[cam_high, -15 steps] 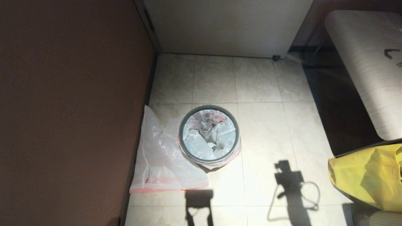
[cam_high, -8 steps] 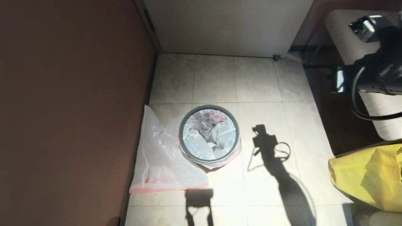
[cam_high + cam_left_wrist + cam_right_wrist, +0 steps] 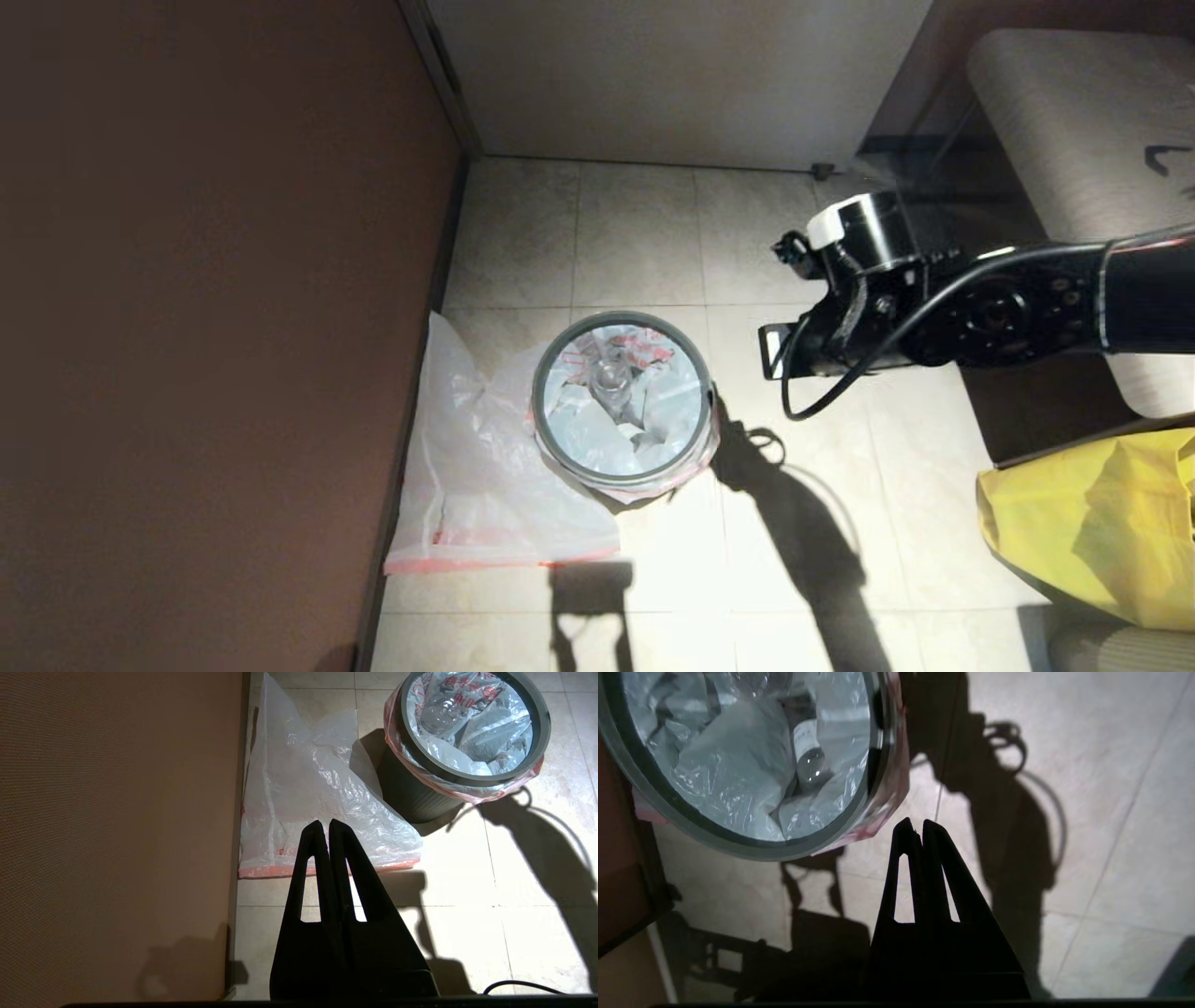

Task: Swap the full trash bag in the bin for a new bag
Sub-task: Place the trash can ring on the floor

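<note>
The bin (image 3: 616,478) stands on the tiled floor near the brown wall. It is lined with the full trash bag (image 3: 597,434), and a clear bottle (image 3: 609,378) shows inside. The bag's red-pink band is folded over the rim (image 3: 467,778). The new bag (image 3: 476,485) lies flat on the floor between the bin and the wall. My right arm (image 3: 934,308) reaches in from the right. Its gripper (image 3: 920,826) is shut and empty above the floor just right of the bin (image 3: 738,842). My left gripper (image 3: 324,825) is shut and empty above the near edge of the new bag (image 3: 303,779).
A big yellow bag (image 3: 1092,523) sits at the right front. A pale padded bench (image 3: 1092,187) stands at the back right over dark floor. The brown wall (image 3: 205,327) closes the left side, and a white wall (image 3: 672,75) closes the back.
My right arm has swung in from the far right towards the bin, and its shadow now reaches the bin's right side. The bin and both bags have not moved.
</note>
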Motion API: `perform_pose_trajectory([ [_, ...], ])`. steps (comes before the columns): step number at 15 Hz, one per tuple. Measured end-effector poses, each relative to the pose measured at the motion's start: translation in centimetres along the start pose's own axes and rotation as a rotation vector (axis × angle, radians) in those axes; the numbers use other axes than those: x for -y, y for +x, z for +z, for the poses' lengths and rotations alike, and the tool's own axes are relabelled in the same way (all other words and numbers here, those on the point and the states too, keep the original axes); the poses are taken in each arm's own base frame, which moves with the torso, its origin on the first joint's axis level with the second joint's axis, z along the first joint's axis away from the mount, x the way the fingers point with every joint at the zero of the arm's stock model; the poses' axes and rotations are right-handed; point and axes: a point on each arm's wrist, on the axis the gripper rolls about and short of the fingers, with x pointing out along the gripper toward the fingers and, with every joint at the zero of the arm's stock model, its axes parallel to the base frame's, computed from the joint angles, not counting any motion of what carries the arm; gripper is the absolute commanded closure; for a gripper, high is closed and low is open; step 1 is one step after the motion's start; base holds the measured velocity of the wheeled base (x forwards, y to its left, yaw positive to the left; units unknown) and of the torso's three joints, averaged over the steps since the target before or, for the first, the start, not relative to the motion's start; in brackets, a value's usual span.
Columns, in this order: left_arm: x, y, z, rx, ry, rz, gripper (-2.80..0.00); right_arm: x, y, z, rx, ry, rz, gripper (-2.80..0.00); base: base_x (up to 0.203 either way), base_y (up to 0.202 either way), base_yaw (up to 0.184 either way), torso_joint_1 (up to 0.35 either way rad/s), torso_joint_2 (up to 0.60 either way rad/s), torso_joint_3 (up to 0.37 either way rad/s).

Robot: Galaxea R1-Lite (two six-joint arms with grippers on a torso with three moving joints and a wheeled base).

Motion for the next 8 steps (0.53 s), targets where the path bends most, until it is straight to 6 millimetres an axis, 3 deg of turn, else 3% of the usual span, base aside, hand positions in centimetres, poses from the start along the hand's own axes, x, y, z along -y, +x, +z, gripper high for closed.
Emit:
perform_pose_trajectory([
  [4,0.0,0.0,0.0,0.0,0.0,0.0,0.0,-1.4,3.6,-2.7,-0.115,0.037,0.003,0.0,0.0,0.0,0.0,0.0,0.0,0.0],
  [5,0.0,0.0,0.0,0.0,0.0,0.0,0.0,-1.6,4.2,-3.1,-0.128,0.027,0.002,-2.8,0.0,0.0,0.0,0.0,0.0,0.0],
  [8,0.0,0.0,0.0,0.0,0.0,0.0,0.0,-2.3,5.4,-3.1,-0.128,0.0,0.012,-2.8,0.0,0.0,0.0,0.0,0.0,0.0],
])
